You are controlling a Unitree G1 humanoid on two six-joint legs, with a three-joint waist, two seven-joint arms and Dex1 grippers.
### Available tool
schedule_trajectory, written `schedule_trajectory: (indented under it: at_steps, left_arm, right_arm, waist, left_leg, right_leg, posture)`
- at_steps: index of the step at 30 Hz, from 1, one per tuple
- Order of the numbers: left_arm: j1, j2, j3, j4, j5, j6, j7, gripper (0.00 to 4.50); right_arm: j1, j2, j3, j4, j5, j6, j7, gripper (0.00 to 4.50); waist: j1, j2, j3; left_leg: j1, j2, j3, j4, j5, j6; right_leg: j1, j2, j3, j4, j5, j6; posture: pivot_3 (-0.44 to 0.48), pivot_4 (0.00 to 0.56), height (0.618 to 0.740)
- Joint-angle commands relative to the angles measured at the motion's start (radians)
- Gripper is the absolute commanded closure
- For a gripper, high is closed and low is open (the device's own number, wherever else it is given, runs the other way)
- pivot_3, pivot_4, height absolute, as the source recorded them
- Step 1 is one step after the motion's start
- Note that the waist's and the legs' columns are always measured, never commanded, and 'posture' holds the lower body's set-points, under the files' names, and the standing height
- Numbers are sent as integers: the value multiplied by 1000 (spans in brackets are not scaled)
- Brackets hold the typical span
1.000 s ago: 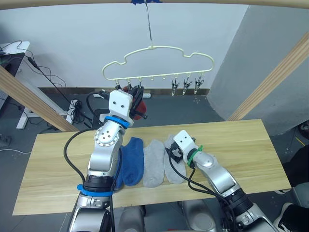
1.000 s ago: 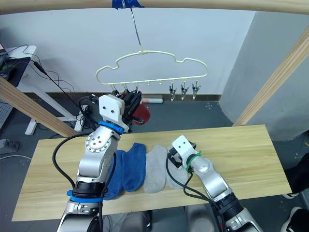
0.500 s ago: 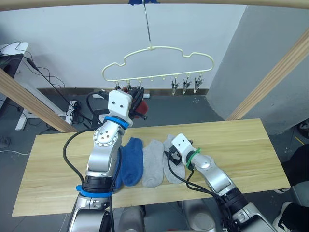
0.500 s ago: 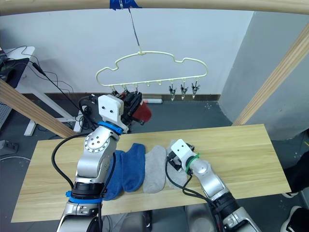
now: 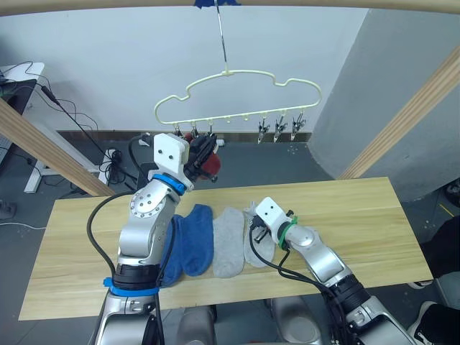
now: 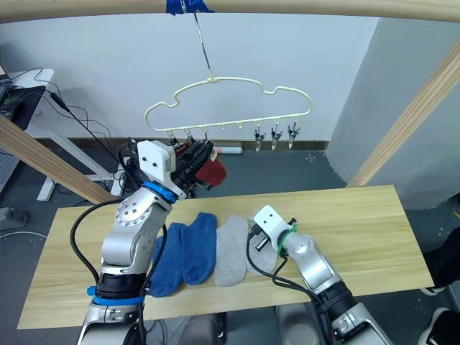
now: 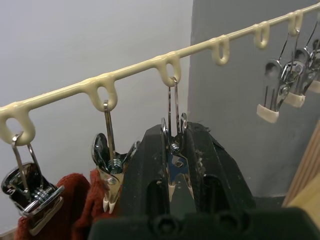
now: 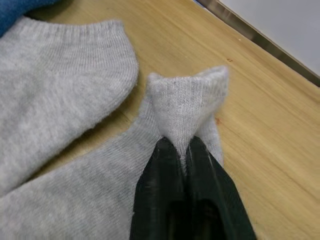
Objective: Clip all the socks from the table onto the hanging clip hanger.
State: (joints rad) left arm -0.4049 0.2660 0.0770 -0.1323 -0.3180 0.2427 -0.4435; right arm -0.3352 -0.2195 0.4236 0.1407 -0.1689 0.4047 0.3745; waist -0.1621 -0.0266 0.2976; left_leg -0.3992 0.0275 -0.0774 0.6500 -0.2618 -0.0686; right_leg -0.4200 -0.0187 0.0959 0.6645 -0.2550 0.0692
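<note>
Grey sock edge pinched, table beyond.

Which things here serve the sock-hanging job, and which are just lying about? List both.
Job: hanger; red socks; blue socks; grey socks; table; left pincer squeezing a clip; right pincer gripping one of the grey socks.

Lying about: wooden poles; cables; white desk.

Silver arms, blue and green wrist bands, white wrist boxes, black cables.
</note>
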Motion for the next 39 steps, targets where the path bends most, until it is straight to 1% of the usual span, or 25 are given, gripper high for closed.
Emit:
schedule_trajectory:
  at_steps: [1,4,6,7,14,23,39]
  left_arm:
    - [-5,11,17,-47,-44,22,-17,4287]
    - [-13,12,24,-55,-79,57,-24,4287]
    - [-16,12,24,-63,-99,79,-30,4287]
    - [-17,14,23,-67,-107,88,-33,4287]
    - [-29,25,30,-84,-155,147,-41,4287]
    - [-39,49,50,-95,-195,202,-36,4287]
    - [-23,49,40,-99,-191,201,-36,4287]
  right_arm:
    - [-12,-30,6,-118,-26,-2,38,4500]
    - [-80,-71,14,-211,-51,-18,92,4500]
    - [-129,-72,23,-232,-66,-34,110,4500]
    - [-151,-64,28,-233,-70,-40,113,4500]
    - [-259,-16,40,-164,-107,-99,103,4500]
    - [-309,32,41,-86,-138,-158,90,4500]
    - [-366,62,18,-77,-129,-199,97,4500]
  waist:
    - [0,0,0]
    - [-3,0,0]
    - [-7,0,0]
    - [-8,0,0]
    - [-9,0,0]
    - [-13,0,0]
    - [-28,0,0]
  left_leg:
    - [0,0,0,0,0,0]
    - [0,0,0,0,0,0]
    - [0,0,0,0,0,0]
    - [0,0,0,0,0,0]
    - [-1,1,0,0,0,0]
    - [-1,1,0,0,0,0]
    - [-1,1,0,0,0,0]
  right_leg:
    - [0,0,0,0,0,0]
    - [0,0,0,0,0,0]
    - [0,0,0,0,0,0]
    - [0,0,0,0,0,0]
    - [-1,0,0,-1,0,0]
    - [-1,0,0,-1,0,0]
    - [-1,0,0,0,0,0]
  posture:
    - [-194,305,740]
    - [-206,302,740]
    - [-224,303,740]
    - [-238,299,740]
    - [-251,296,740]
    - [-254,297,740]
    - [-254,299,740]
